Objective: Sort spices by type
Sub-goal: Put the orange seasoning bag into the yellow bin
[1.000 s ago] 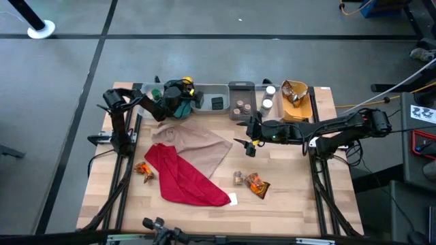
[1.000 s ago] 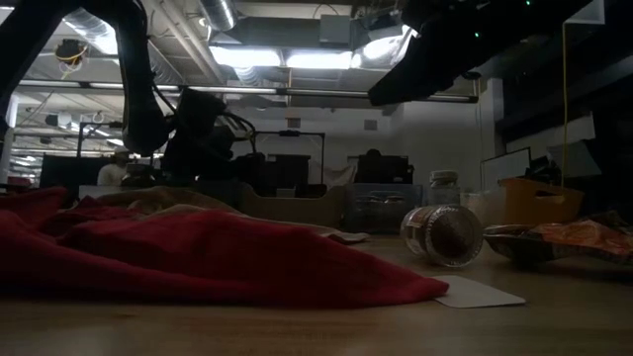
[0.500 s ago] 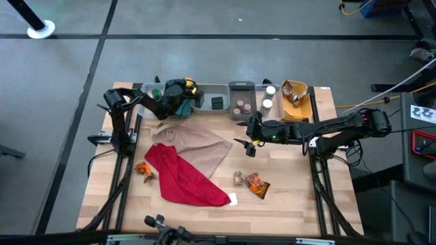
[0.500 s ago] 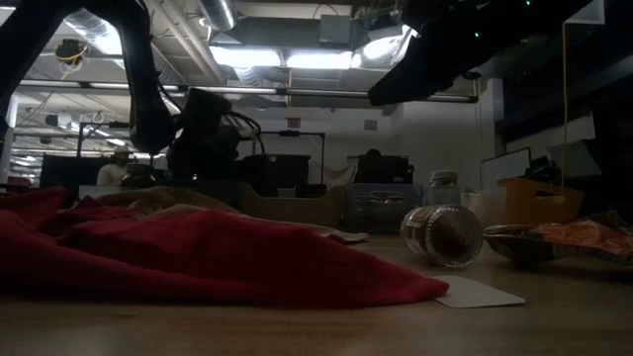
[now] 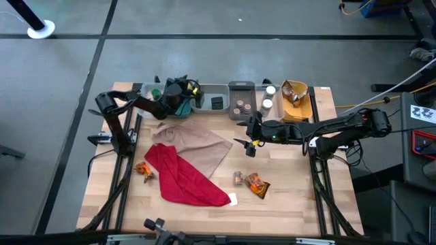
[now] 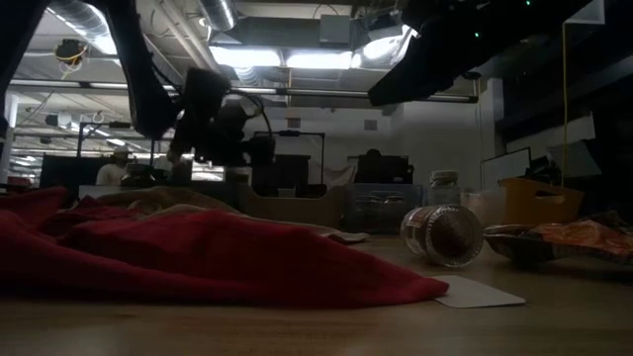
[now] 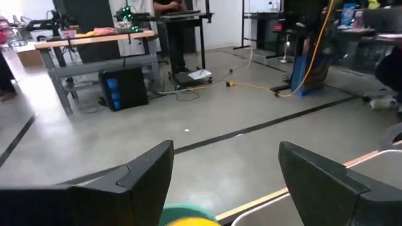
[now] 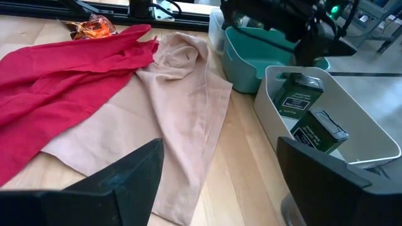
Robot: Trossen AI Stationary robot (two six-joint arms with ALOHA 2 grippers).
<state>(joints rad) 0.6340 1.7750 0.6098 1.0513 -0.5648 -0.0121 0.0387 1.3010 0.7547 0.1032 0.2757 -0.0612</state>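
My left gripper point(image 5: 185, 88) point(image 7: 225, 150) hovers open over the far end of the teal bin point(image 5: 178, 105), fingers pointing level toward the far edge. The yellow-capped bottle point(image 5: 193, 86) point(image 7: 188, 215) shows low between its fingers. My right gripper point(image 5: 248, 145) point(image 8: 217, 147) waits open above mid-table. A small jar point(image 5: 238, 177) point(image 6: 442, 234) lies on its side on the table beside an orange packet point(image 5: 258, 185). Another orange packet point(image 5: 143, 169) lies near the left edge. Dark boxes point(image 8: 298, 94) sit in the white bin point(image 5: 211, 102). My left gripper stands open on either side of the bottle's yellow cap point(image 7: 188, 215). The wrist picture's lower edge cuts the cap off, so I cannot tell whether a finger touches it.
Small brown jars point(image 5: 240, 107) fill a grey bin, with white-capped jars point(image 5: 267, 104) beside it. A packet point(image 5: 294, 92) lies in the yellow bin. A tan cloth point(image 5: 197, 143) and a red cloth point(image 5: 184, 178) cover the table's left middle. A white card point(image 5: 233, 199) lies by the red cloth.
My left gripper has risen over the teal bin and tipped its fingers upward, while that arm's elbow has swung toward the table's left edge. My right arm has kept still.
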